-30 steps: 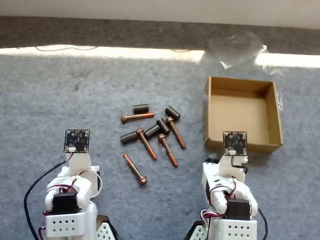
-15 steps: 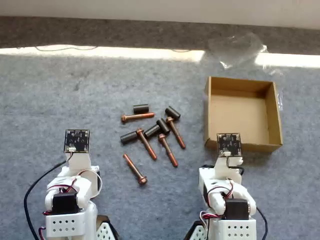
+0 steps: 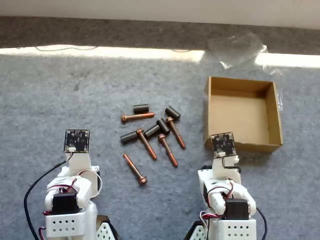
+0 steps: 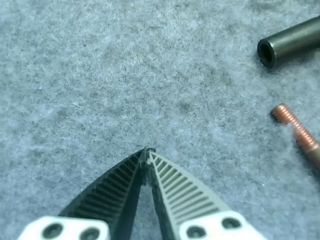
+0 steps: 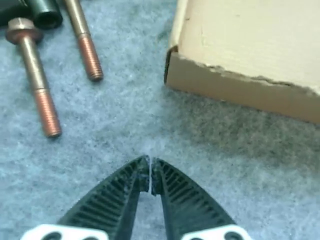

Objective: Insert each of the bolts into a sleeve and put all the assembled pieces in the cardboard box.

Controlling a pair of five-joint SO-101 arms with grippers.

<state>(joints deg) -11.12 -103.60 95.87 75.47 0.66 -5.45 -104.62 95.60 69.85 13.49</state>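
Observation:
Several copper bolts (image 3: 146, 144) and black sleeves (image 3: 129, 137) lie scattered on the grey carpet between the two arms. The open cardboard box (image 3: 242, 112) stands to their right, with nothing in it. My left gripper (image 4: 148, 152) is shut and empty, low over bare carpet; a sleeve (image 4: 290, 44) and a bolt's threaded tip (image 4: 297, 132) lie a little beyond it. My right gripper (image 5: 148, 162) is also shut and empty, just short of the box's near corner (image 5: 240, 85), with two bolts (image 5: 34, 82) and a sleeve end (image 5: 46, 12) off to one side.
A crumpled clear plastic bag (image 3: 237, 47) lies behind the box near a sunlit strip (image 3: 100, 51). One bolt (image 3: 135, 169) lies apart, nearest the left arm (image 3: 77, 141). Open carpet stretches to the left and in front of the box.
The right arm's wrist has swung a little to the left, toward the bolts. The left arm, bolts, sleeves and box have not moved.

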